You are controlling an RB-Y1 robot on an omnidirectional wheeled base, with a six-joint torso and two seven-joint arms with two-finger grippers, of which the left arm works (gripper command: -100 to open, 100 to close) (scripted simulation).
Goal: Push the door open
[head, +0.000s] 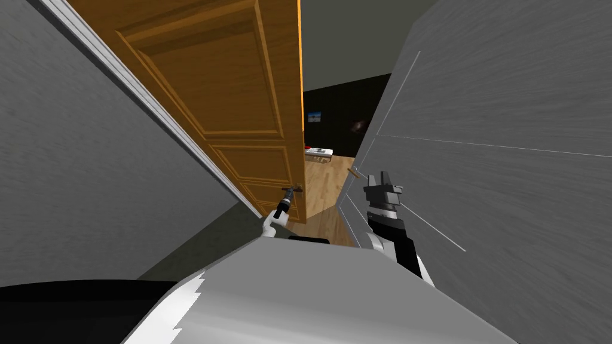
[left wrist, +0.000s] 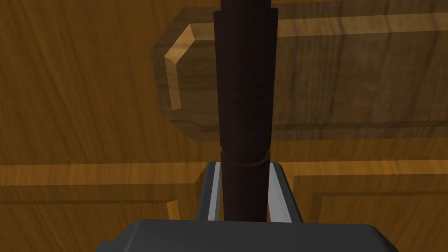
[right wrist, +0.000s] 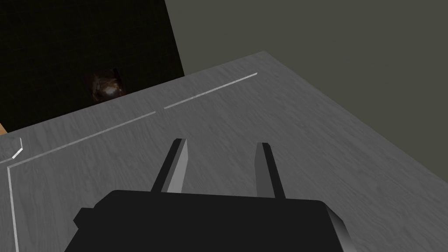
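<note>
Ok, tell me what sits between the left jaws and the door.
The dark handle: in the left wrist view the jaws press its sides, and the brown door lies right behind it.

A home is suggested by the panelled wooden door [head: 239,107] at 11 o'clock and, at 12 o'clock, a plank floor [head: 326,185], low table [head: 318,153] and wall picture [head: 315,116].

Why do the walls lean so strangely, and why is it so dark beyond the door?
Head view: a very wide, rolled lens splays the walls and tilts the door; the black area beyond is a dark wall. Left wrist view: the handle looks dim, close up.
</note>
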